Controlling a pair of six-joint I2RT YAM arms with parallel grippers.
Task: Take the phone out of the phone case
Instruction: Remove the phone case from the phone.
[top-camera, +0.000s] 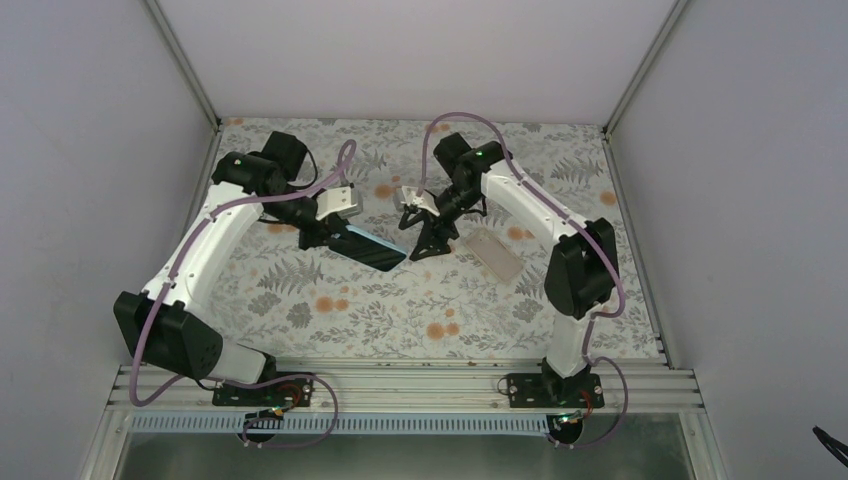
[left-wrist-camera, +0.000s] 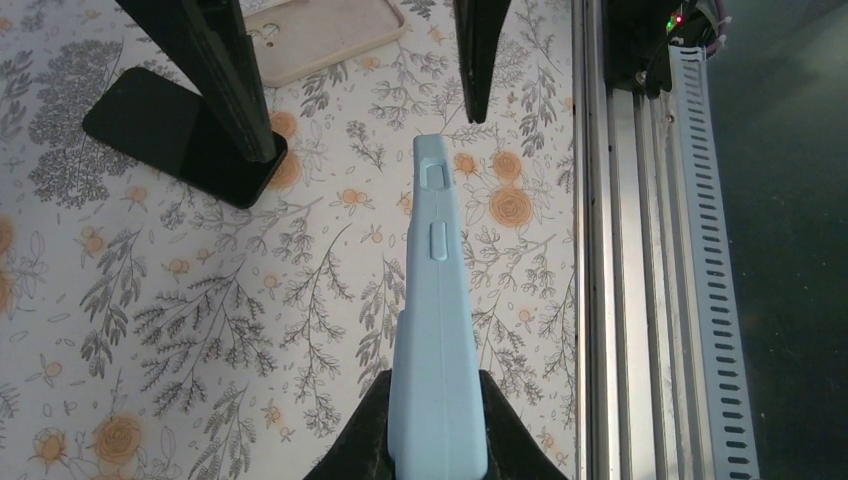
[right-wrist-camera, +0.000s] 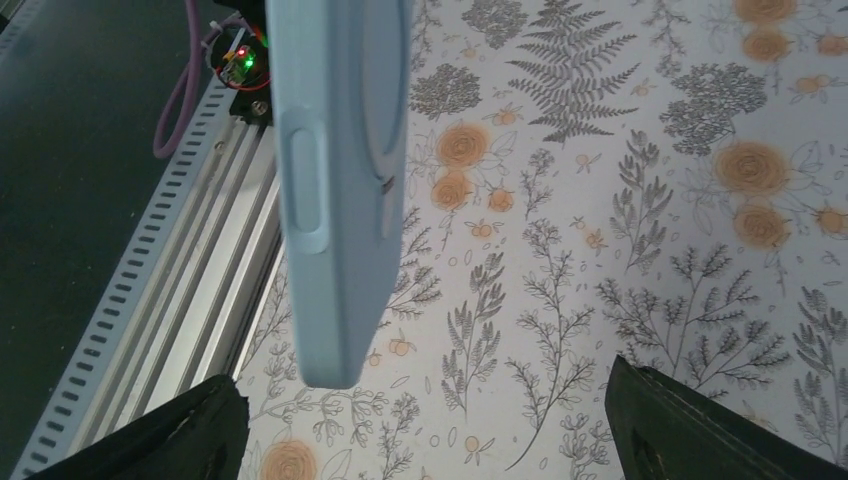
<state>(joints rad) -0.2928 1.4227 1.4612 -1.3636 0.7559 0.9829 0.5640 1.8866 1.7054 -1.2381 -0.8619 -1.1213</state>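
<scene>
A beige case (top-camera: 495, 254) lies flat on the flower-printed bench (top-camera: 330, 300). A slotted aluminium rail (top-camera: 400, 380) runs along the bench's near edge.

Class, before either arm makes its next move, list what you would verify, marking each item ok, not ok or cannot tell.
1. left gripper clamped on the blue case: ok.
2. blue case held off the table: ok.
3. right gripper open, not touching the blue case: ok.
4. blue case emptied: cannot tell.
5. right gripper's finger clear of the black phone lying on the table: cannot tell.
6. beige case flat, beyond the right gripper: ok.
</scene>
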